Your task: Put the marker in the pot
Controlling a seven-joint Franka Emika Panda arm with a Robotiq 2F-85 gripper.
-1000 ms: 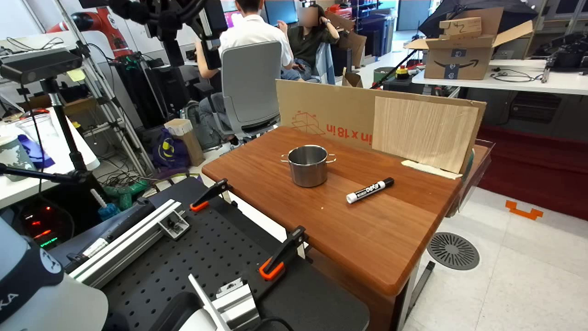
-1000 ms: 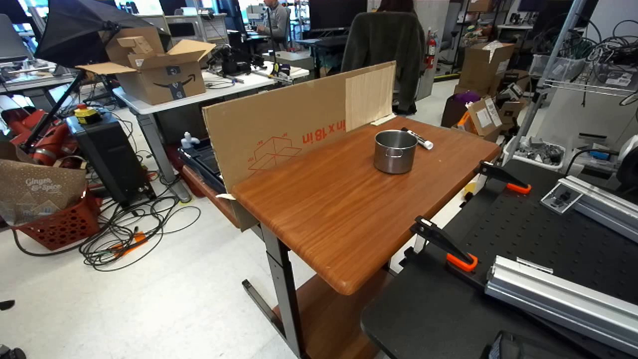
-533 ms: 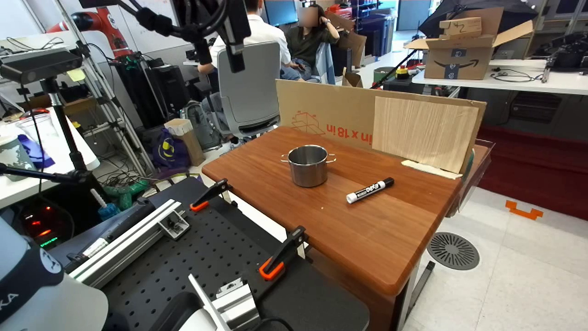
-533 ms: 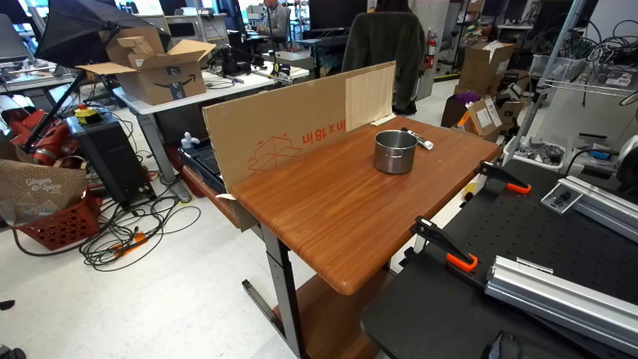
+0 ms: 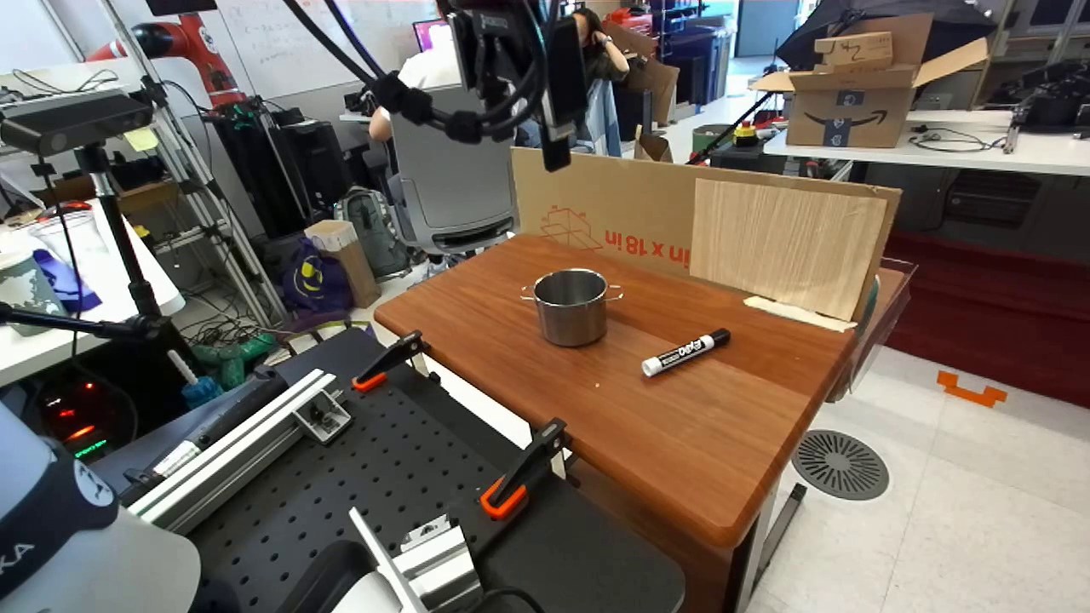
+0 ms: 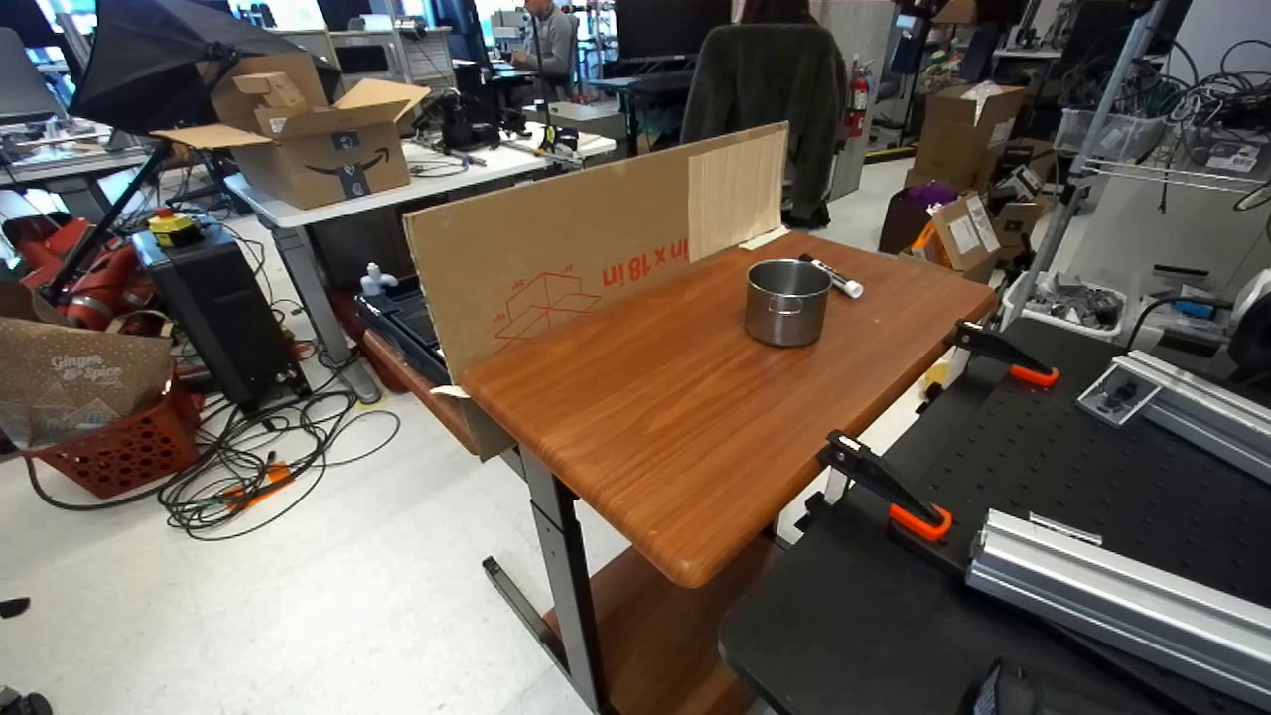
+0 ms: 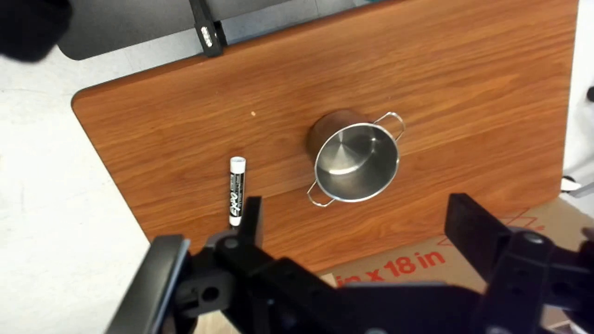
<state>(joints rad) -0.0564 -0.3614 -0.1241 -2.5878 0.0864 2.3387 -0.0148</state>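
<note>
One marker (image 7: 237,191): on table (image 7: 464,93), in neither gripper (image 7: 356,204) nor pot (image 7: 366,169); task reads as barely started.
Marker picked: no.
Pot: bare inside, nothing dropped in.
Left to do: all of it, probably shift over marker, lower, pinch, lift, carry to pot, let go.
Gripper: fingers (image 7: 253,220) spread wide, nothing held, hangs well above table.
Marker from gripper: well below, off to one side past one finger in wrist view; white end points away, black end mostly hidden behind that finger.
Marker lie: flat, roughly across the closing direction, so probably little turn needed.
Pot from gripper: below, upright, showing through the gap between fingers; marker near but apart, not touching.
Aim: nearer pot than marker, judging by wrist view; sideways move likely comes first.
Risk: black end covered, so grip spot could be misjudged.
</note>
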